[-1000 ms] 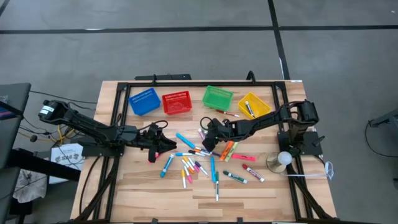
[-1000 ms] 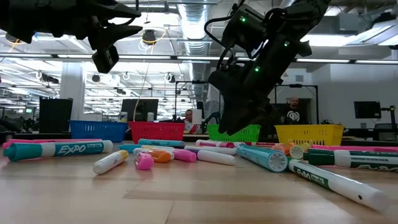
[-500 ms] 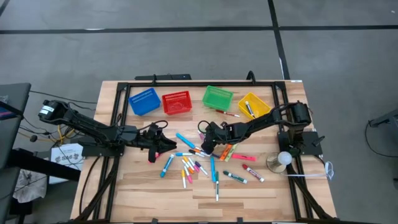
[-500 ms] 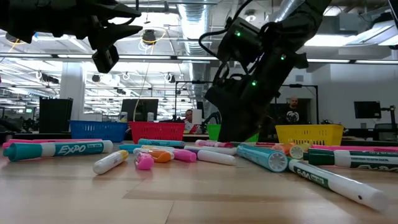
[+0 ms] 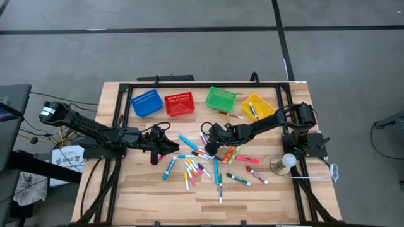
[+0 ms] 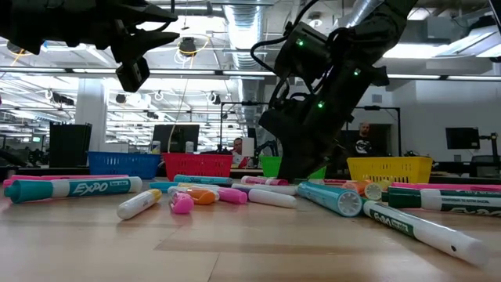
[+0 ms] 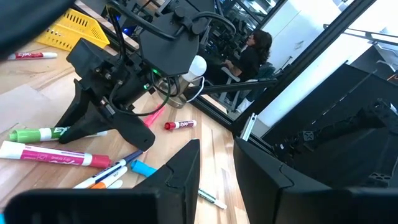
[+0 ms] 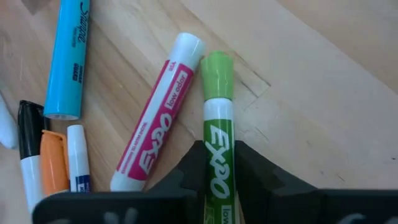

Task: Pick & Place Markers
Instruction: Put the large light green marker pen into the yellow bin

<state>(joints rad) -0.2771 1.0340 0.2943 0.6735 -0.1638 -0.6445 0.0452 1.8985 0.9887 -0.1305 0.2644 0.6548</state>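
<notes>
Your right gripper (image 8: 219,163) pinches a green Expo marker (image 8: 217,155) on the table.
Its lower body is hidden between the fingers; your left gripper is part open.

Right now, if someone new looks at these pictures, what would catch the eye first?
First the heap of coloured markers scattered over the middle of the wooden table. Next, the right gripper, down in that heap with its fingers on either side of a green marker that lies beside a pink one. Behind, four baskets stand in a row: blue, red, green, yellow.
</notes>
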